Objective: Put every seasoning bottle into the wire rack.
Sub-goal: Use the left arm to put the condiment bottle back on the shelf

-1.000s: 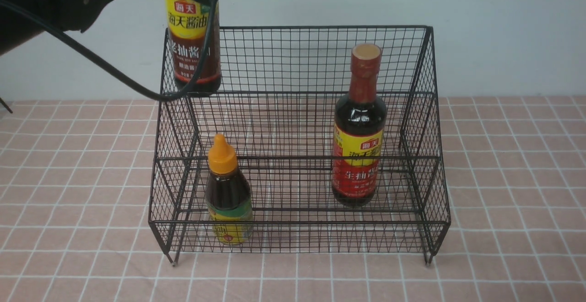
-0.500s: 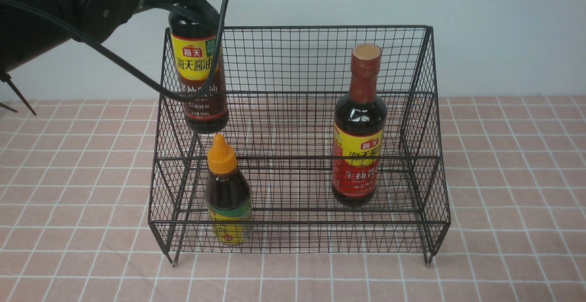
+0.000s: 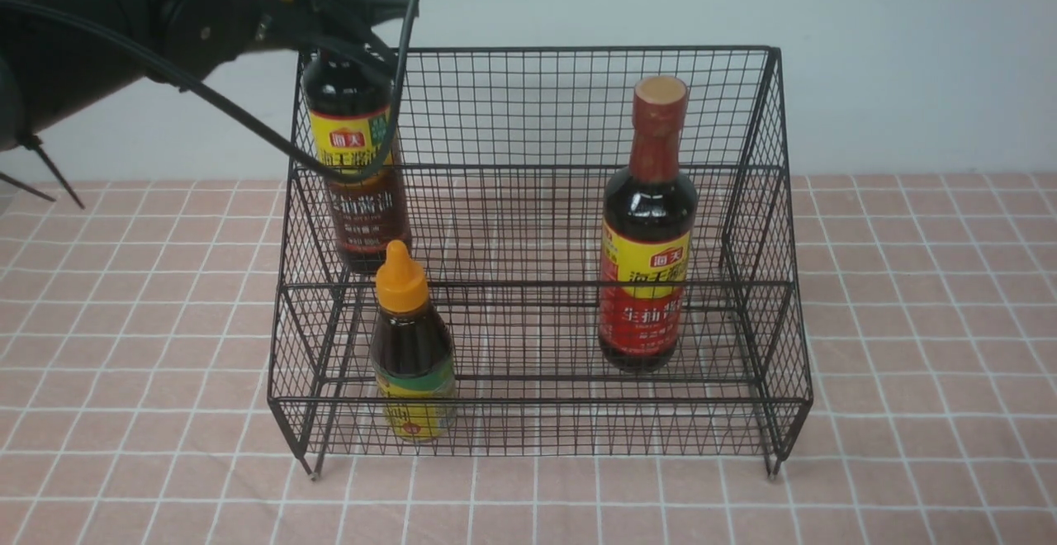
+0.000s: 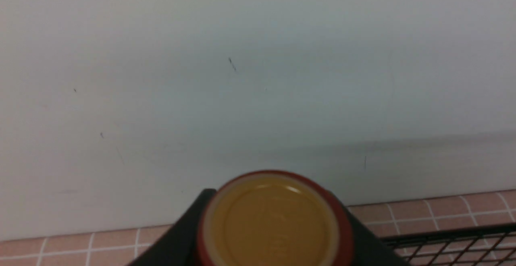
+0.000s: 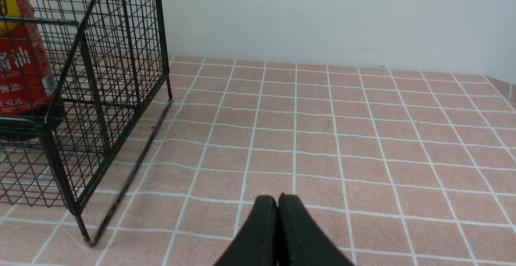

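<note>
left gripper point(image 3: 351, 12) clamped on last tall bottle point(image 3: 357, 165), lowering into wire rack point(image 3: 528, 49) at 10 o'clock; next: seat, release; right gripper point(image 5: 277, 207) closed, empty

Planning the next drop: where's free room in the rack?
The wire rack is free mid-shelf between the short bottle and the right tall bottle. Crowded at its left end: the left hand holds a tall bottle above the short one.
</note>
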Controlling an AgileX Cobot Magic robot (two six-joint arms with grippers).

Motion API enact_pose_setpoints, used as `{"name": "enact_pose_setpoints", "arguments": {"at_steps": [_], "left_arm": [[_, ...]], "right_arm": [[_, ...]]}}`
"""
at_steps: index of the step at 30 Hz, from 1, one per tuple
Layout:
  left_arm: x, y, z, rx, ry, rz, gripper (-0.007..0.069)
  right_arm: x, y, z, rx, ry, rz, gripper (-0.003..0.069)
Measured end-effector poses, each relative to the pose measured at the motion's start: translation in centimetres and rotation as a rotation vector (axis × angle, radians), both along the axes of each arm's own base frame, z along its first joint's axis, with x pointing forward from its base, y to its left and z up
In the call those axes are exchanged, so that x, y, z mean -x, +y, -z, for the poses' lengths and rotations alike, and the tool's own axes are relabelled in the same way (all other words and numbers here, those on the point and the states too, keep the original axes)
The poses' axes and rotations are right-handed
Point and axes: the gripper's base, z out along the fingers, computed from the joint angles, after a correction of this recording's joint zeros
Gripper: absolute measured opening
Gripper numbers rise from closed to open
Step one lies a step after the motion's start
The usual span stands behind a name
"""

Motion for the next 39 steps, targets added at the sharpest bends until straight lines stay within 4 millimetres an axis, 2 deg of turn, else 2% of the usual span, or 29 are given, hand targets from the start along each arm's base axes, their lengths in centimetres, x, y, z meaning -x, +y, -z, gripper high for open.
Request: {"name": "enact_pose_setpoints", "arguments": {"at_steps": [5, 12, 21, 25, 30, 34, 36, 37, 39], "left_arm": [[-0.2, -0.7, 1.1, -0.007, 0.041, 0.009, 0.0258], [0.3, -2.5, 1.0, 0.002, 0.026, 0.057, 0.0258], [0.3, -2.5, 1.0, -0.006, 0.032, 0.056, 0.0280], [0.6, -2.5, -0.8, 0.000, -0.047, 0.077, 0.0373], [1.7, -2.1, -2.8, 0.009, -0.087, 0.075, 0.0425], [3.0, -1.5, -4.5, 0.017, -0.115, 0.066, 0.0423], [4.7, -0.8, -6.8, 0.029, -0.154, 0.056, 0.0384], [4.9, -0.7, -7.0, 0.029, -0.153, 0.054, 0.0374], [6.9, 0.2, -8.9, 0.033, -0.164, 0.031, 0.0288]], "right_arm": [[0.0, 0.0, 0.0, 0.000, 0.000, 0.000, -0.0015], [0.0, 0.0, 0.0, 0.000, 0.000, 0.000, -0.0015], [0.0, 0.0, 0.0, 0.000, 0.000, 0.000, -0.0015], [0.0, 0.0, 0.0, 0.000, 0.000, 0.000, -0.0015], [0.0, 0.0, 0.0, 0.001, 0.000, 0.000, -0.0015], [0.0, 0.0, 0.0, 0.001, 0.000, 0.000, -0.0015], [0.0, 0.0, 0.0, 0.001, 0.000, 0.000, -0.0015], [0.0, 0.0, 0.0, 0.001, 0.000, 0.000, -0.0015], [0.0, 0.0, 0.0, 0.001, 0.000, 0.000, -0.0015]]}}
